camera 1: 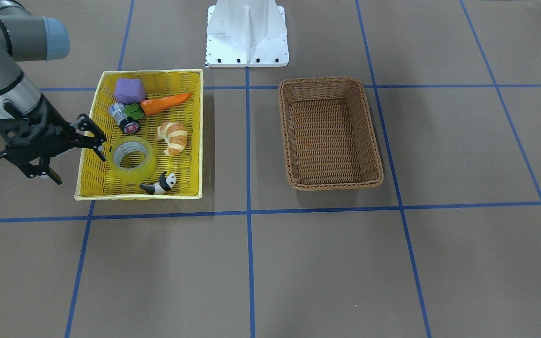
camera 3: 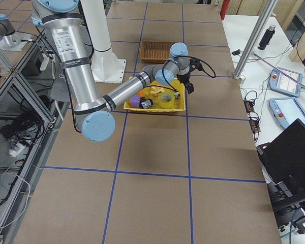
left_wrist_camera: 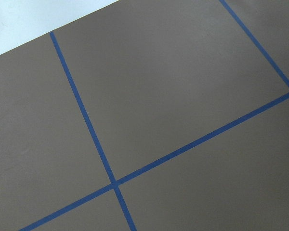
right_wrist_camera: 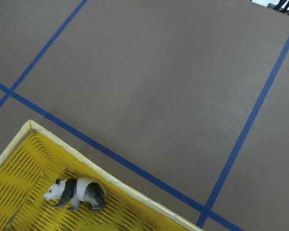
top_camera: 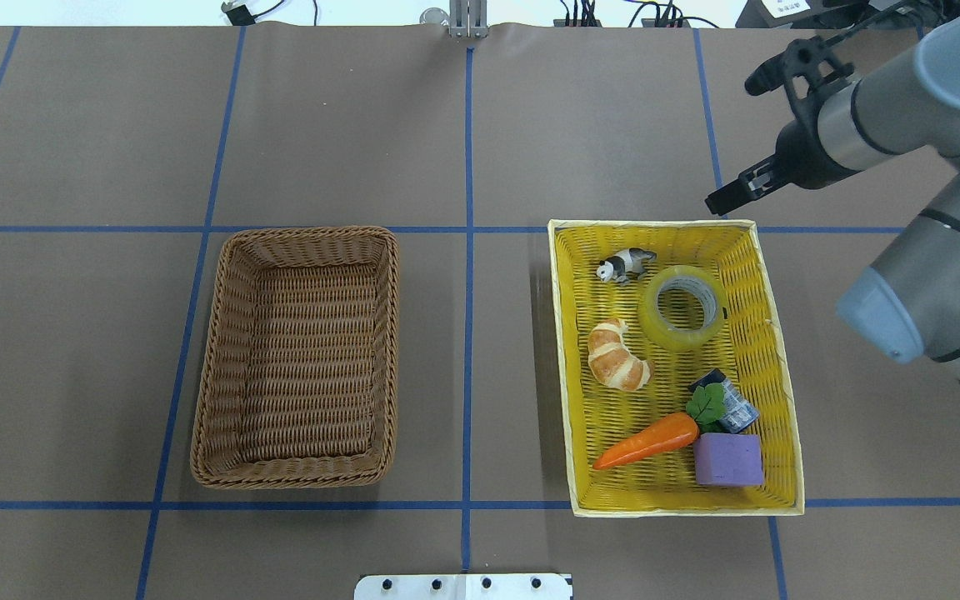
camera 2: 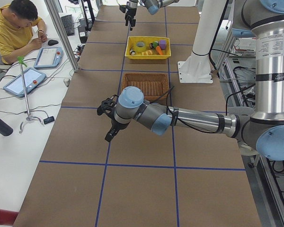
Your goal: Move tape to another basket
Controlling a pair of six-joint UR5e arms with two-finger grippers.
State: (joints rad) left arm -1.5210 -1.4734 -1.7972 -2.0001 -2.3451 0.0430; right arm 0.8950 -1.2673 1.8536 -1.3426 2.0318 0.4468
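None of the move is done yet: the tape lies flat in the yellow tray, between the toy panda and the small capped cylinder, with the croissant beside it. The brown basket holds nothing and stands well apart on the other side of the table's middle line. By my judgement every step is left: reach, grip, lift, carry across, release. The right gripper hangs over the table just outside the tray's corner nearest the tape, its fingers spread wide with nothing between them. Its wrist is tilted, so its camera looks down on another corner and the panda. The left arm stretches high over bare table, away from both containers. Its gripper shows only in a side view, so I cannot tell whether it is spread or closed
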